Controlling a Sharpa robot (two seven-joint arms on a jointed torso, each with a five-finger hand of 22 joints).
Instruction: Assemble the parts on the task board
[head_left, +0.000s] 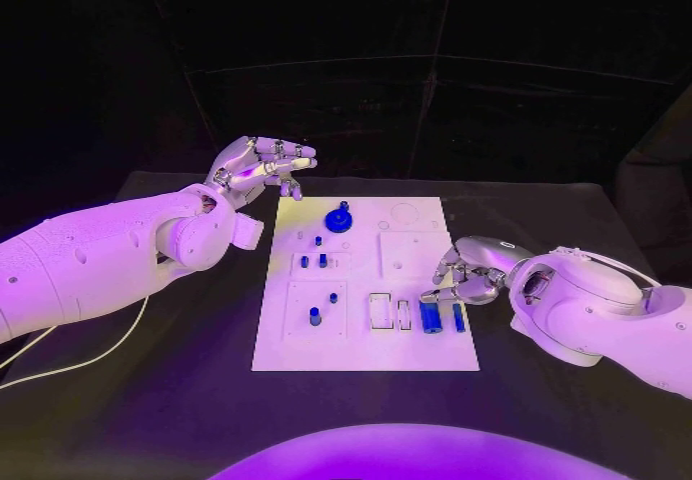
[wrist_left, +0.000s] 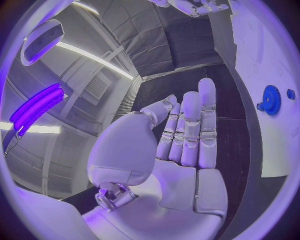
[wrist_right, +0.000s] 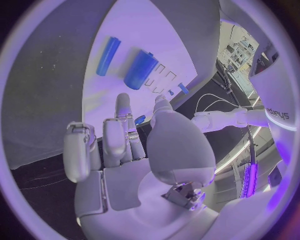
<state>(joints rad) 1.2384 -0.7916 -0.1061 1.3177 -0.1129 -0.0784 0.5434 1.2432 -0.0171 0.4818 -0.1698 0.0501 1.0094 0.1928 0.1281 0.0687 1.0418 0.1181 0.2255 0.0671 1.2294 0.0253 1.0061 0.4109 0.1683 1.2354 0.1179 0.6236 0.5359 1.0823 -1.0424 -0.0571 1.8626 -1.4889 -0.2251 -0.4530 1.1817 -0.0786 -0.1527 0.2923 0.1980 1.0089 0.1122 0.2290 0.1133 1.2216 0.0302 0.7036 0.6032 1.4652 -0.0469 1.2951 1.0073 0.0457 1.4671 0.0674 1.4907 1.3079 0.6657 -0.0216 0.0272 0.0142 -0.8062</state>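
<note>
The flat white task board (head_left: 368, 345) lies in the middle of the black table (head_left: 173, 400). Small blue parts sit on it. A round blue gear with teeth (head_left: 339, 218) stands near the far end of the board. A fat blue cylinder (head_left: 430, 316) and a thin blue bar (head_left: 459, 317) lie side by side near the board's right edge, closer to the robot. Little blue pegs (head_left: 315, 318) stand on the board's left half.

The silver left hand (head_left: 263, 167) is lifted up beside the far left corner of the board, with nothing in it. In the left wrist view its fingers (wrist_left: 190, 130) are straight and lie close together, and the blue gear (wrist_left: 271, 100) is off to one side, apart from them.

The silver right hand (head_left: 464, 278) is low over the right edge of the board, just beside the fat cylinder and the thin bar. In the right wrist view its fingers (wrist_right: 122, 135) point up with small gaps between them (nothing is in them), and the fat cylinder (wrist_right: 140, 70) and thin bar (wrist_right: 107, 56) lie just past the fingertips.

A thin white cable (head_left: 80, 362) lies on the table under the left arm. There is grey writing on the robot's white body in the right wrist view, but it is too cut off to read well.
</note>
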